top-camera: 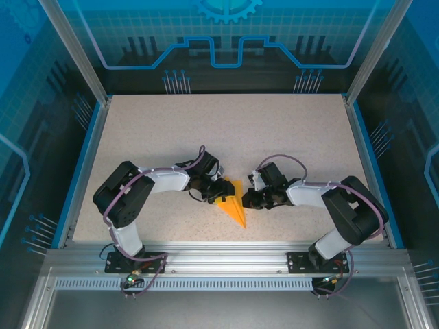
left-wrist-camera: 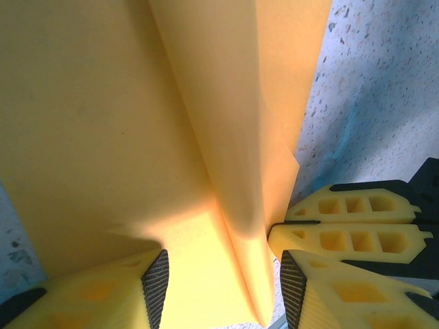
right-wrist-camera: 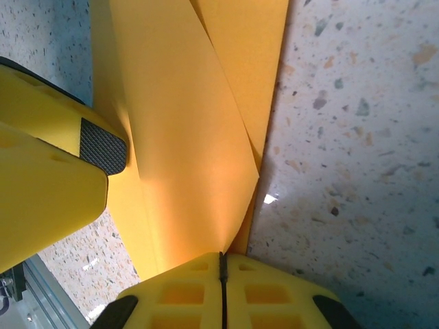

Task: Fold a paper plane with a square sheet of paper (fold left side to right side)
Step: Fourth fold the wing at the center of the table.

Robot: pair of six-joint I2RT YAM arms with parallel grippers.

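Right gripper closed, pinching raised flap of folded orange paper. Left gripper half-open, jaws astride paper's centre ridge. Paper lies on tabletop near middle of near edge, tip toward that edge.

A speckled beige tabletop edged by a blue rim, with an aluminium rail along its near side.

The orange paper plane lies half-folded, tip pointing nearward.
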